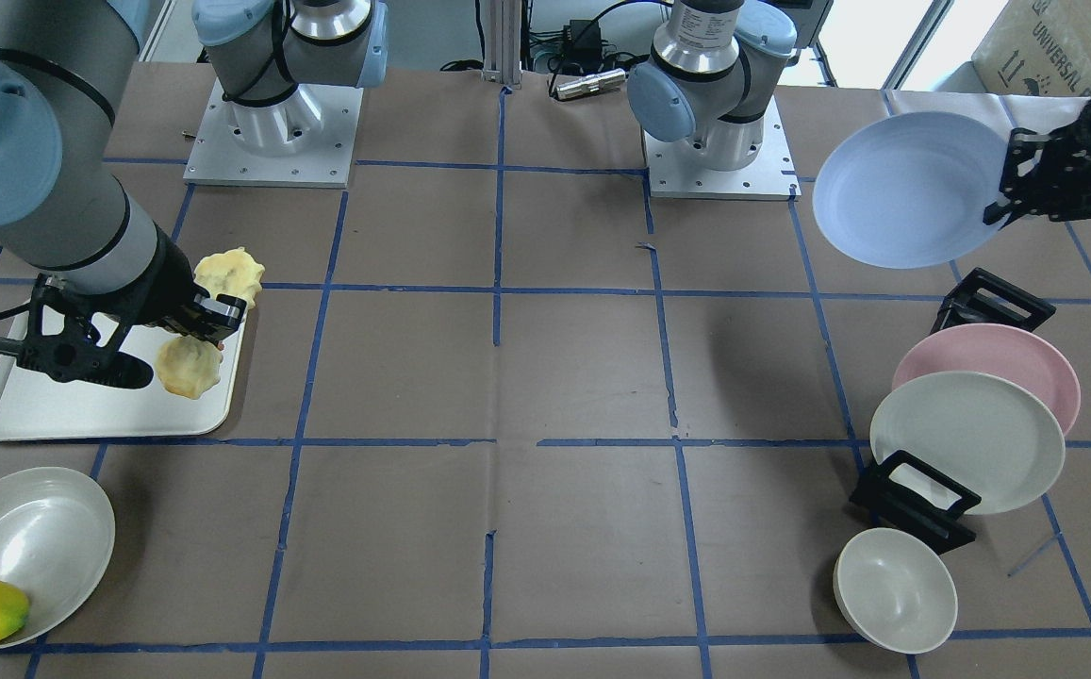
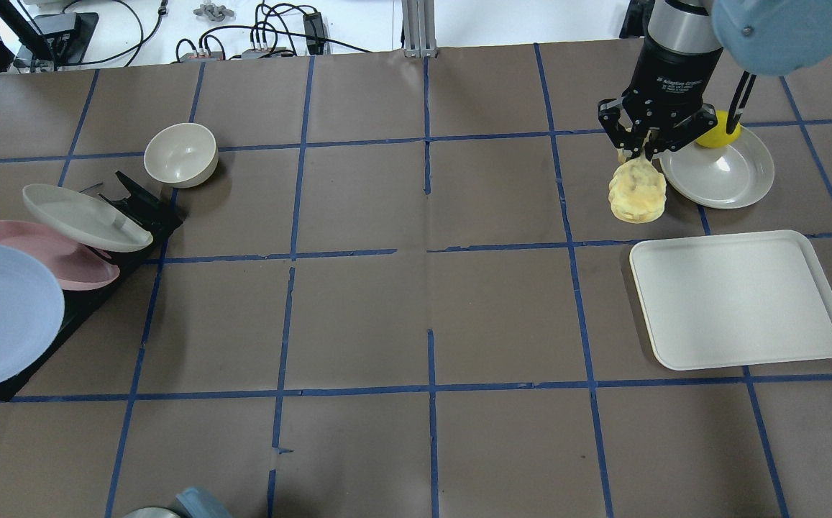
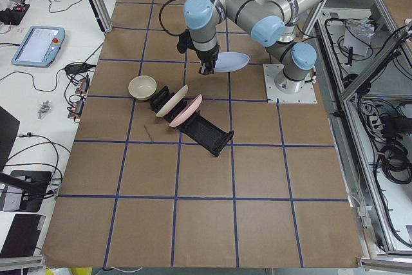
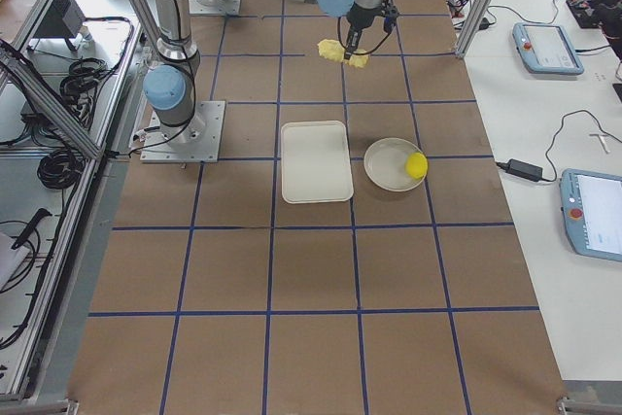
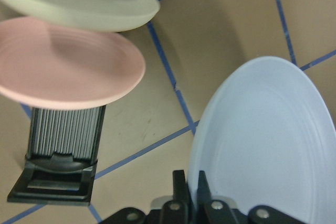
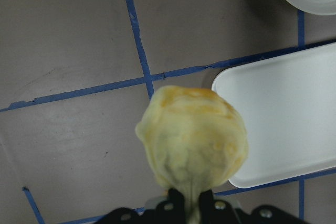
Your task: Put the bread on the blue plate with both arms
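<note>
A big white tray point(image 2: 739, 298) lies flat on the brown table point(image 2: 416, 288), which has blue tape lines point(image 2: 430, 248) making squares. Past the tray sits a shallow white dish point(image 2: 728, 173) with a yellow-green fruit point(image 2: 718, 133) on its rim.

On the other side, a black rack point(image 1: 913, 500) holds two plates on edge — a pink plate point(image 1: 1002, 363) and a cream-white plate point(image 1: 969, 438), leaning close together. A small white bowl point(image 1: 894, 589) sits upright just beside the rack's end.

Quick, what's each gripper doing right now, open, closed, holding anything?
Left gripper: closed on the rim of the blue plate, which it holds in the air.
Right gripper: closed on the bread, which it holds above the table.
</note>
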Motion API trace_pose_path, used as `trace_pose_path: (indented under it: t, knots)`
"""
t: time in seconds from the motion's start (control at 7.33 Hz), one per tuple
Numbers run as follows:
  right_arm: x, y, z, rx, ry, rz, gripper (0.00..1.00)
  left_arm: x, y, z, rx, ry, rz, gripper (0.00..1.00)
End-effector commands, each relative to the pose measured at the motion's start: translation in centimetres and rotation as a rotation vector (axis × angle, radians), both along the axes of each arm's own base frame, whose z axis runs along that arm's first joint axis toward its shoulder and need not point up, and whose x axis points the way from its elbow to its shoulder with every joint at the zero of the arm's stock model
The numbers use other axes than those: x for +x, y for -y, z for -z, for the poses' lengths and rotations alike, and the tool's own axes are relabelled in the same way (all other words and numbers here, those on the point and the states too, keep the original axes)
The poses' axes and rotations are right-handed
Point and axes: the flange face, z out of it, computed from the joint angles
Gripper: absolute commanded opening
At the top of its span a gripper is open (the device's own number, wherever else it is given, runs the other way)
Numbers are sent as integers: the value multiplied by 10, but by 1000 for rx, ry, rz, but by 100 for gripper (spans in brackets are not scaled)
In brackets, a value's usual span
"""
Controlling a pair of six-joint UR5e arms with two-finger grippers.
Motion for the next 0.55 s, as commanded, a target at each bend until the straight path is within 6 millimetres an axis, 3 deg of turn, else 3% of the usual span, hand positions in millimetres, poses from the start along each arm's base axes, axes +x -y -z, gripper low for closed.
trace_pose_path:
  t: [0.0,0.14,0.27,0.41]
  knots:
    - [0,-2,3,5,1,0,13,-113,20,16,12,-104,-6,3]
    - [2,-2,0,-3,-3,44,13,-191,33,38,29,-77,57,3]
    - [24,-4,5,4,30,96,13,-246,54,68,-13,-53,89,3]
    - [38,-2,9,-11,33,91,13,-277,70,105,16,-44,59,3]
